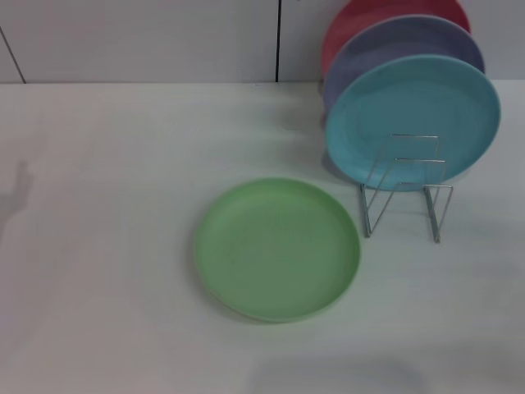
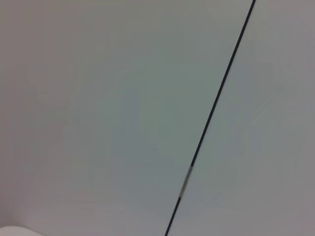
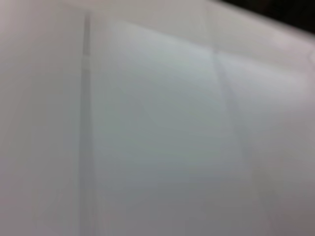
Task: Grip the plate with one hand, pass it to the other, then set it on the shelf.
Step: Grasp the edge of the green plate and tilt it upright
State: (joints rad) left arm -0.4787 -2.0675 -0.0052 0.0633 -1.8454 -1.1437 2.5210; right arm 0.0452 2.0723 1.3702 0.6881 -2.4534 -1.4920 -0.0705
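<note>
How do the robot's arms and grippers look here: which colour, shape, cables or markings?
Nothing can be said: neither arm nor gripper shows in any view. The head view holds only the green plate on the white table and the wire shelf with standing plates. Both wrist views show only pale flat surfaces.

Nothing to read here: no lettering, label, brand or number shows on the green plate [image 1: 277, 249], the plates standing in the wire shelf [image 1: 404, 190], or the white table [image 1: 98, 246]. Both wrist views look blank, as far as their blur allows.
</note>
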